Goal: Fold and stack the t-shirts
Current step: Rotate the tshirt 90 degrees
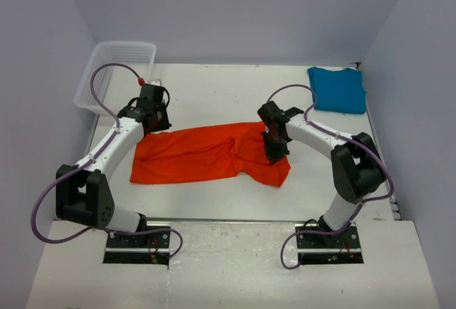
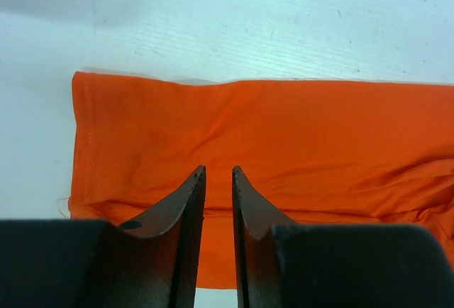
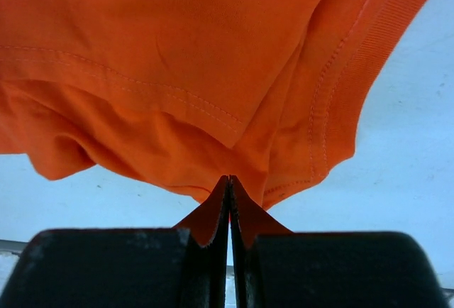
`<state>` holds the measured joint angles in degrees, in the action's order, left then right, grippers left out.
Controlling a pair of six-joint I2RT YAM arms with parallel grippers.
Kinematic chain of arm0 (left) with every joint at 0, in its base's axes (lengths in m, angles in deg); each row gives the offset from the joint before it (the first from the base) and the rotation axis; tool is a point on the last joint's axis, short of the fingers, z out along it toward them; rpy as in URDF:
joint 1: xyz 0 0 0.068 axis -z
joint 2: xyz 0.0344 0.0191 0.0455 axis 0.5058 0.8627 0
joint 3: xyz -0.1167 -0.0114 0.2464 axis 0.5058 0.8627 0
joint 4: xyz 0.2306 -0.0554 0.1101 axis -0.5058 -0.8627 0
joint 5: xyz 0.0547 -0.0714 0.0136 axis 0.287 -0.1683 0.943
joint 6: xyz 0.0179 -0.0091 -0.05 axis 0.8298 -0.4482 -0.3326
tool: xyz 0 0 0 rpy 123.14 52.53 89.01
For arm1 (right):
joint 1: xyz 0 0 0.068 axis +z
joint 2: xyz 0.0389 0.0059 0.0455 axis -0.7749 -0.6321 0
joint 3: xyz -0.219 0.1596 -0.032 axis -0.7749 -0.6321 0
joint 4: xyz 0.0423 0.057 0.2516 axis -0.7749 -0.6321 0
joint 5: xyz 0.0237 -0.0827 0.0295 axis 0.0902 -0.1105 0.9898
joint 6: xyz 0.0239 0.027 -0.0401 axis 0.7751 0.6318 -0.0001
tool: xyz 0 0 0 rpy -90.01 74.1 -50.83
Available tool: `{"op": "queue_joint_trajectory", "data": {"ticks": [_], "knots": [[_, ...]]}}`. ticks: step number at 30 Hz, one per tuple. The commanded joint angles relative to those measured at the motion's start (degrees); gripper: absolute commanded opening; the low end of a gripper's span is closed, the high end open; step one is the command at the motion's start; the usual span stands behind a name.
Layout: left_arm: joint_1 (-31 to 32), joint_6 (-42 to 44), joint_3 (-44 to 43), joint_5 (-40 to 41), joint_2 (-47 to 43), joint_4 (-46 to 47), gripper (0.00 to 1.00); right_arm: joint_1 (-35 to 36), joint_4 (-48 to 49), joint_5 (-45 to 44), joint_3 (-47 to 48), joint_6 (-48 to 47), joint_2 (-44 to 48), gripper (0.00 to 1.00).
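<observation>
The right gripper [image 3: 228,179] is clamping the orange shirt's [image 1: 192,156] edge to fold it, while the left gripper [image 2: 218,172] is hovering over it, jaws slightly apart.

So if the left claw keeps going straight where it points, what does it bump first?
Probably the orange t-shirt: the left gripper aims right at its flat cloth, though how near is unclear.

Plain bright orange-red t-shirt [image 1: 206,156] with same-colour stitching along the hems, plain teal-blue t-shirt [image 1: 338,90], white mesh basket [image 1: 92,90], white arms [image 1: 114,144] with black joints and purple cables [image 1: 98,87], off-white table [image 1: 214,99] with faint grey scuffs, pale lavender-grey walls [image 1: 235,10].
</observation>
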<state>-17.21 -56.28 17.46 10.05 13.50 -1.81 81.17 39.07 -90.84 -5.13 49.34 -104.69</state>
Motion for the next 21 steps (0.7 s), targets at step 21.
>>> {"op": "queue_joint_trajectory", "data": {"ticks": [21], "knots": [[0.7, 1.8, 0.7, -3.2, -3.0, 2.5, 0.25, 0.7, -7.2, -6.9, 23.0, -0.5, -23.7, 0.0]]}}
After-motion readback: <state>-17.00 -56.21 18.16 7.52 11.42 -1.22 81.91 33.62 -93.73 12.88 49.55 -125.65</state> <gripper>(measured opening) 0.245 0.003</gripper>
